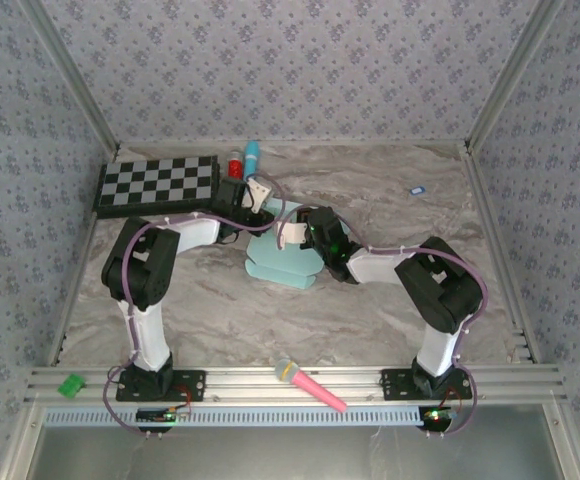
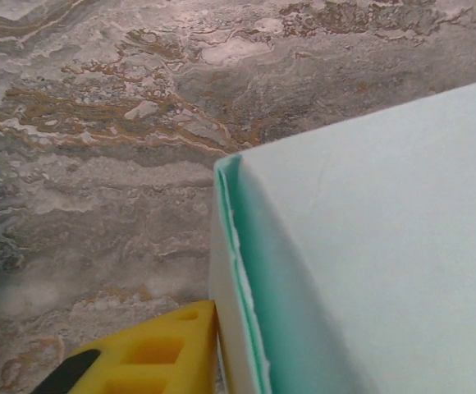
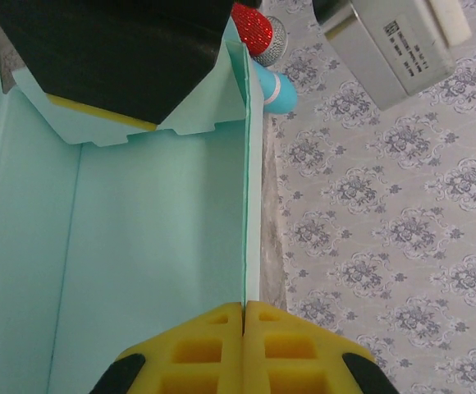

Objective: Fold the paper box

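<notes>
At the far left of the overhead view the checkerboard (image 1: 155, 185) sits right beside the work. The left gripper (image 1: 258, 208) comes in beside it to the far end of the paper box (image 1: 288, 268), which lies mid-table (image 1: 370, 320) between the two wrists. In the left wrist view one yellow finger (image 2: 152, 357) rests against the outer face of an upright box wall near its corner. Its partner is hidden behind the card; that gripper stands slightly open, but I cannot tell whether it has the wall pinched. To the right, the right gripper (image 3: 244, 320) has its pads pressed together on the top edge of a raised side wall, with the thin card nipped between them. That wall's long axis runs straight away from the fingers toward the left gripper's black body, which hangs over a scalloped flap (image 3: 197, 115). The box's hollow lies to the wall's left. Both arms are at the box; the right one's hold looks the surer, so the flap likely falls to the left.
</notes>
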`<move>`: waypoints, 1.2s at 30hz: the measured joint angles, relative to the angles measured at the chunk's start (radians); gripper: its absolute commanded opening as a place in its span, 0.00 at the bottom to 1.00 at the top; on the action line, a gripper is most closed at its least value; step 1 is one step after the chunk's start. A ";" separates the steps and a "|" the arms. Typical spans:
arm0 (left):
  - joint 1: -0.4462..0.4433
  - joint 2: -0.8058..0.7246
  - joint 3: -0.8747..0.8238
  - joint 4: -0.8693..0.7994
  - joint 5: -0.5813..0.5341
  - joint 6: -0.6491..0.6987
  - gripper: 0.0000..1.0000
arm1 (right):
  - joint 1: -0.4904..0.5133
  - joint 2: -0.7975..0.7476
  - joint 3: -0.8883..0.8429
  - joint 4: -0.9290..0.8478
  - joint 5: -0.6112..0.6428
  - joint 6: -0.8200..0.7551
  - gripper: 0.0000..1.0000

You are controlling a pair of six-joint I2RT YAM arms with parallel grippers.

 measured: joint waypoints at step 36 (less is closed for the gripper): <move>-0.049 -0.201 -0.076 -0.213 -0.347 -0.279 0.10 | 0.037 -0.321 0.167 -0.485 0.095 0.649 0.70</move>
